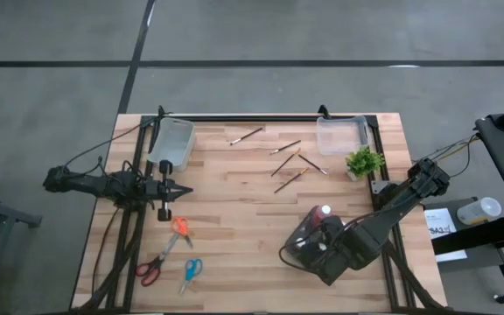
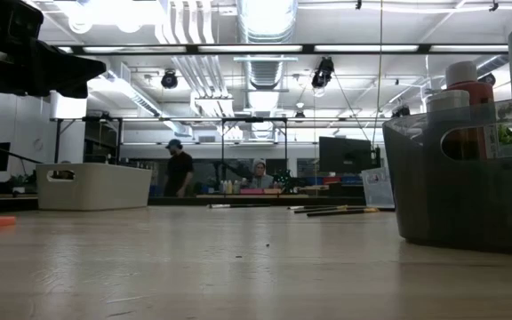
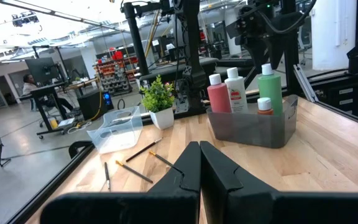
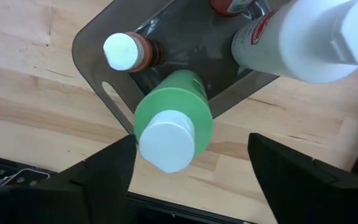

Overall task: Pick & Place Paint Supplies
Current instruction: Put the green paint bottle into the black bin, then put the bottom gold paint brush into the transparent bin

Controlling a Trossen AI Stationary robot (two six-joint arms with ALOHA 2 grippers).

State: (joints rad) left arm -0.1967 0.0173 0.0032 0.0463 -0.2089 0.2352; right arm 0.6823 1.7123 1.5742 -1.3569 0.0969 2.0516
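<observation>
Risk lies with the right end effector, fingers spread wide around the green bottle standing in the grey bin: lifting crookedly could topple it.

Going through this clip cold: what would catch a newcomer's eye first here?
The dark grey bin near the table's front right, with paint bottles standing in it: the green bottle sits right below the right hand, whose fingers stand open on either side of its cap. Farther back, thin paintbrushes lie scattered on the wood beside a small potted plant. The left hand waits shut at the table's left.
</observation>
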